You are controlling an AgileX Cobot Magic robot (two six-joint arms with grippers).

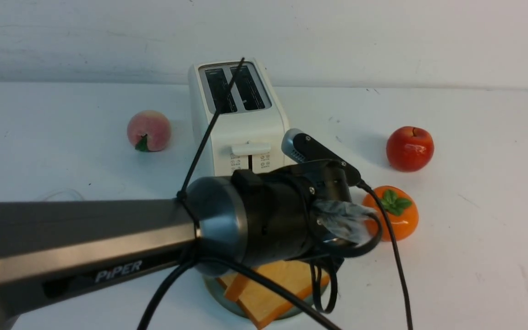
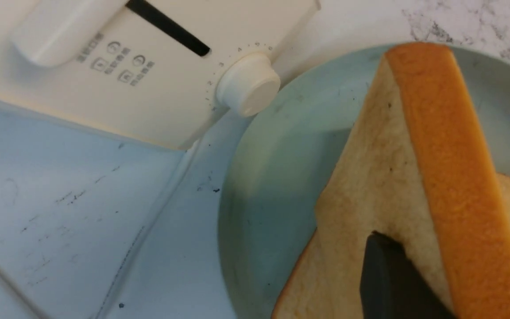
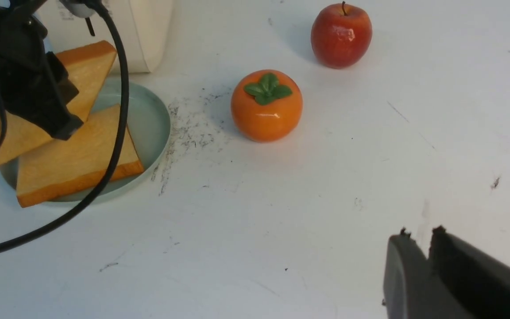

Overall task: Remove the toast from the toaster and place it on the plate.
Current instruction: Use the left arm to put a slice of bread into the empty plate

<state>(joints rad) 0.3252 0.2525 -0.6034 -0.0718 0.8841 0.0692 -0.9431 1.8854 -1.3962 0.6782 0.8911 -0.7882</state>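
Front view, left to right. A peach [image 1: 148, 130] lies on the white surface [image 1: 475, 229], left of the toaster [image 1: 245, 123] and apart from it. The toaster stands upright at centre rear, with its lever [image 1: 250, 148] and knob [image 2: 248, 84] facing me. My left arm [image 1: 85, 238] crosses the foreground from the left, and its wrist hangs over the plate [image 3: 151, 119].

The plate sits just in front of the toaster, below the knob. One flat slice [image 3: 78, 155] of toast lies on it, with a corner jutting past the near rim. My left claw [image 3: 53, 110] is clamped on a second slice, the held slice [image 3: 91, 71]. This one is tilted on edge above the plate and the flat slice, its crust uppermost in the left wrist view. Whether its lower edge touches anything I cannot tell.

Right of the plate stands a persimmon [image 1: 394, 215], near it but not touching. An apple [image 1: 409, 149] sits behind the persimmon, level with the toaster's front.

My right claw [image 3: 421, 235] appears only in its own wrist view. It hovers over bare surface well apart from the fruit, its fingers drawn almost together with only a thin slit between them, gripping nothing.
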